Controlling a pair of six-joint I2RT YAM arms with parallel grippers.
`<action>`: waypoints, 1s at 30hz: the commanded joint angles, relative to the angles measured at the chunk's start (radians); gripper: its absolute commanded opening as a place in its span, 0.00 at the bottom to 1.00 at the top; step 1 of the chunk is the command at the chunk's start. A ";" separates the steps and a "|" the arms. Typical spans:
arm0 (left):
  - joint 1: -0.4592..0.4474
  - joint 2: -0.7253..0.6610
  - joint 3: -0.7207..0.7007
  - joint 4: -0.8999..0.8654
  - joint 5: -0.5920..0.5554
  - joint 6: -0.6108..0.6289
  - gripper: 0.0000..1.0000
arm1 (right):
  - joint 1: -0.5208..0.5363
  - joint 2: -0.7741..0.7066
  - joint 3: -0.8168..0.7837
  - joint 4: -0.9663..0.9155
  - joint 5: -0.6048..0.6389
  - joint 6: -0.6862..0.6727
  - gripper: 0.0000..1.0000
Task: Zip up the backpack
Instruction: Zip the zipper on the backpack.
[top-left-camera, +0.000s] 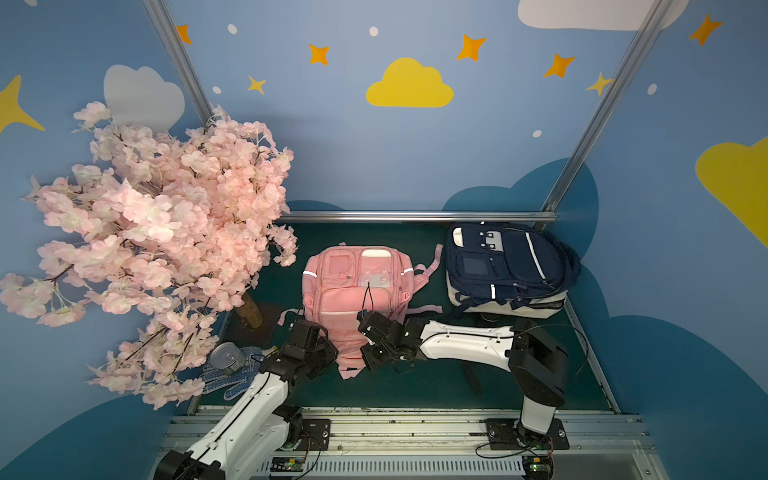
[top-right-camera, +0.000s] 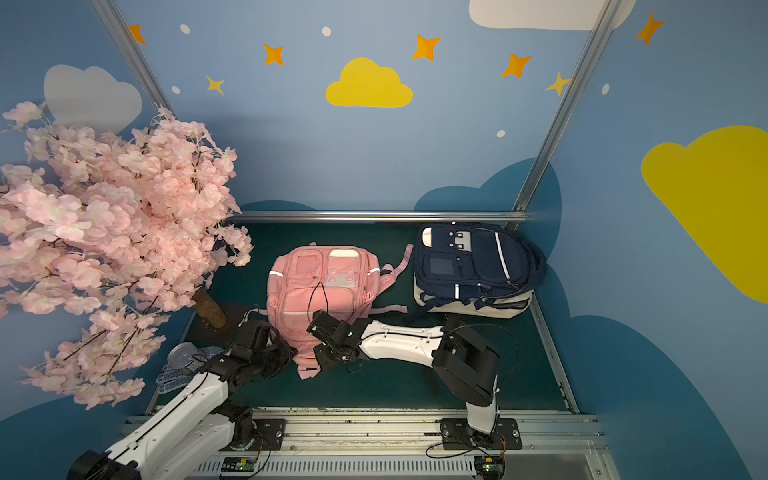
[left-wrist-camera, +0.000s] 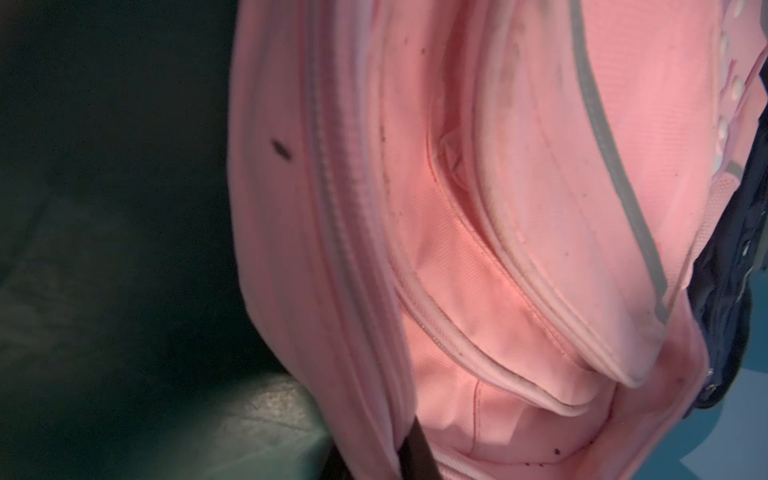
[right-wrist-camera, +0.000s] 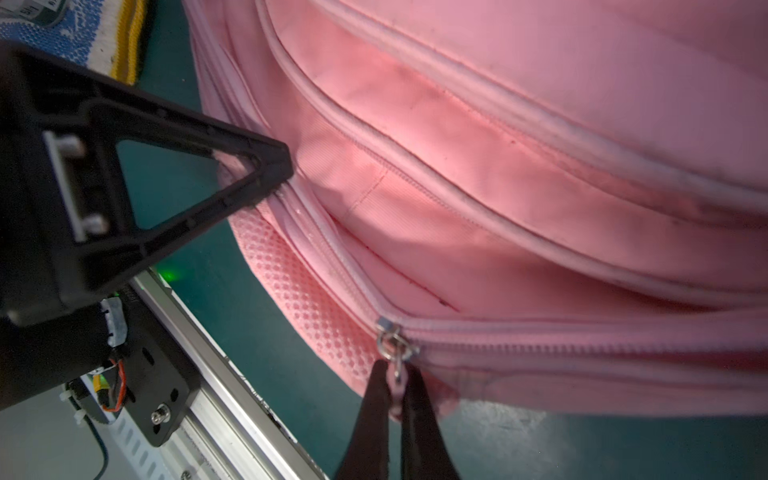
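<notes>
A pink backpack (top-left-camera: 357, 286) (top-right-camera: 320, 286) lies in the middle of the green mat, its front upward. My right gripper (right-wrist-camera: 397, 374) is shut on the pink pull tab (right-wrist-camera: 397, 384) hanging from the silver zipper slider (right-wrist-camera: 392, 336) at the bag's near end. The zipper is closed on one side of the slider and gapes open on the other side, toward my left gripper (right-wrist-camera: 274, 170). That gripper's black fingers are pinched on the backpack's edge beside the open track. In the left wrist view the pink fabric (left-wrist-camera: 498, 249) fills much of the frame and runs between the dark fingers (left-wrist-camera: 419, 453).
A navy backpack (top-left-camera: 503, 266) stands at the back right of the mat. A pink blossom tree (top-left-camera: 158, 232) overhangs the left side. A tin can (top-left-camera: 227, 357) and blue dotted gloves (top-left-camera: 232, 378) lie near the left arm. An aluminium rail (top-left-camera: 374, 428) borders the front.
</notes>
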 joint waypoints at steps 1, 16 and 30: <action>0.004 -0.014 0.020 -0.026 -0.064 0.041 0.08 | -0.063 -0.086 -0.074 -0.064 0.031 0.018 0.00; 0.029 0.081 0.125 -0.012 -0.111 0.139 0.06 | -0.144 -0.158 -0.144 -0.028 0.027 0.005 0.00; 0.068 -0.001 0.151 -0.164 -0.114 0.145 0.65 | -0.009 0.026 0.044 0.065 -0.098 0.009 0.00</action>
